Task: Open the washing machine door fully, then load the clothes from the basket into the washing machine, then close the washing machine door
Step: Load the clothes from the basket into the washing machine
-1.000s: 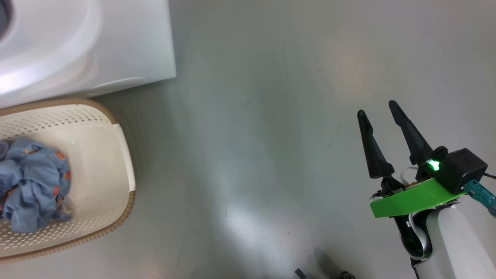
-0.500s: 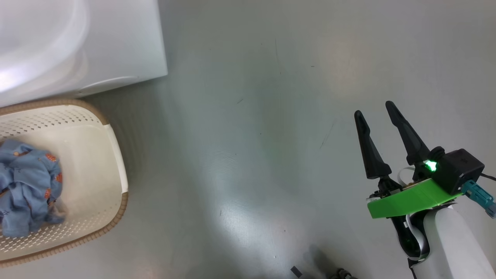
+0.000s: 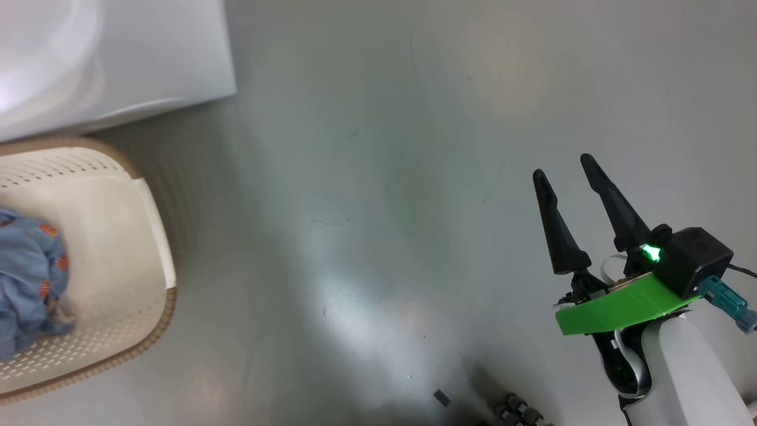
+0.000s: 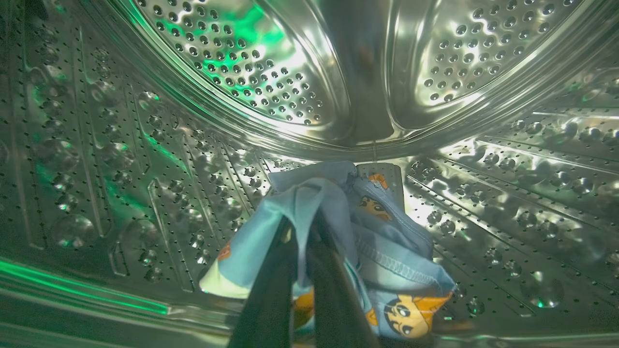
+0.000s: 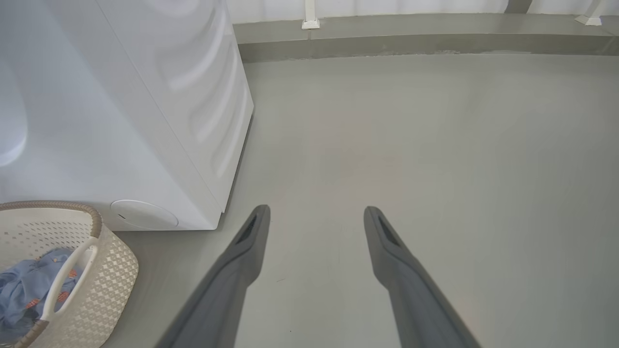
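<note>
Steel drum [image 4: 242,67] of the washing machine [image 3: 148,53] surrounds the left claw [image 4: 303,237], its perforated back wall gleaming with green-tinted reflections. The claw's two dark fingers [image 4: 271,299] stand together, clamped on a fold of the printed garment [image 4: 396,256], whose light blue cloth drapes over and hides their tips. That garment, marked with orange cartoon figures and a pale trim, lies heaped on the bottom of the drum, its far end touching a raised steel rib near the back wall. Outside, in the head view, the right claw [image 3: 562,165] hangs over the bare grey floor [image 3: 384,177], well apart from the machine, its long fingers spread wide with nothing between them; a green bracket [image 3: 621,305] and a lit green lamp [image 3: 650,253] sit behind them on the wrist. The right wrist view shows the same open claw [image 5: 315,209] pointing across the floor, with the white washer [image 5: 121,121] to one side. The basket [image 3: 157,236] stands on the floor just beside the washer's lower front, near its corner, its brown rim and perforated cream wall [image 5: 106,270] plain to see. Inside it, toward the side away from that corner, lie the remaining clothes [image 3: 26,290], a rumpled blue bundle with small orange-red prints [image 5: 19,290].
</note>
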Tool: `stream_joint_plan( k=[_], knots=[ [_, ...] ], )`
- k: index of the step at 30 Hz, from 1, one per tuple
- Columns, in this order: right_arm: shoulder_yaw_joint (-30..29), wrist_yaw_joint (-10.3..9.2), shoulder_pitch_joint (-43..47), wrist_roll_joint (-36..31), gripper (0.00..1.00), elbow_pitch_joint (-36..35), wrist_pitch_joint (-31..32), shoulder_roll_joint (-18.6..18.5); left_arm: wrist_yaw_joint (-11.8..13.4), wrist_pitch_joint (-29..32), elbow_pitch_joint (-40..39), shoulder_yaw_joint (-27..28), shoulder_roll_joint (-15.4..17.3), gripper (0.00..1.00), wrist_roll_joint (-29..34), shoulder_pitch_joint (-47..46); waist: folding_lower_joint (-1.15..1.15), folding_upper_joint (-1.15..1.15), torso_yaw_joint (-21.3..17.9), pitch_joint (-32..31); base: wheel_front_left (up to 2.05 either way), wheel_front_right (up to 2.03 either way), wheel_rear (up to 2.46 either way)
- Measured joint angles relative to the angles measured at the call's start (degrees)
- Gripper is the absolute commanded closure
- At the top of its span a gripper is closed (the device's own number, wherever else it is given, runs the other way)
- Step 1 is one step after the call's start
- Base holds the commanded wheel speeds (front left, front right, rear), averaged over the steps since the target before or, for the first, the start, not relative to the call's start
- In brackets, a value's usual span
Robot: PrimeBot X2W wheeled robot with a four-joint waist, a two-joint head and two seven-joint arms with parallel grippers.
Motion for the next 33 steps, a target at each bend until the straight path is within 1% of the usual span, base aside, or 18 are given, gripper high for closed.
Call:
stream_joint_plan(
  k=[6, 8, 13, 14, 15, 24, 29, 33],
  knots=[
    [0.03, 0.00, -1.05, 0.10, 0.00, -0.23, -0.01, 0.18, 0.47, -0.37, -0.02, -1.00, 0.16, 1.00, 0.60, -2.50, 0.00, 0.00, -1.10, 2.40, 0.00, 0.00, 0.00],
    [0.08, 0.00, -1.22, 0.11, 0.00, -0.38, -0.01, 0.30, 0.96, -0.37, 0.08, -1.36, 0.25, 1.00, 0.62, -2.85, 0.00, 0.00, -1.47, 3.04, 0.00, 0.00, 0.00],
    [-0.04, 0.00, -1.24, 0.11, 0.00, -0.45, -0.01, 0.45, 1.11, -0.36, 0.67, -2.29, 0.42, 1.00, 1.49, -3.02, 0.00, 0.00, -2.05, 4.24, 0.00, 0.00, 0.00],
    [-0.15, 0.00, -1.24, 0.11, 0.00, -0.44, -0.01, 0.60, 1.34, -0.45, 0.93, -2.48, 0.40, 0.48, 1.49, -3.02, 0.00, 0.00, -2.16, 4.35, 0.00, 0.00, 0.00],
    [-0.19, 0.00, -1.24, 0.11, 0.00, -0.43, -0.01, 0.66, 1.60, -0.77, 0.99, -2.59, 0.37, 0.00, 1.49, -3.02, 0.00, 0.00, -2.13, 4.32, 0.00, 0.00, 0.00],
    [-0.41, 0.00, -1.24, 0.11, 0.00, -0.24, 0.00, 0.76, 1.43, -0.88, 1.63, -3.39, 0.21, 0.00, 1.35, -3.01, 0.00, 0.00, -1.41, 3.26, 0.00, 0.00, 0.00],
    [-1.12, 0.00, -1.24, 0.11, 0.00, -0.19, -0.01, 0.73, 0.77, -0.96, 1.97, -3.43, -0.81, 0.00, 0.42, -2.59, 0.00, 0.00, -0.59, 2.14, 0.00, 0.00, 0.00],
    [-1.42, 0.00, -1.23, 0.10, 0.00, -0.08, 0.00, 0.64, -0.25, -1.49, 2.20, -3.39, -1.42, 0.00, -0.26, -0.82, 0.00, 0.00, 0.20, 0.77, 0.00, 0.00, 0.00]
  ],
)
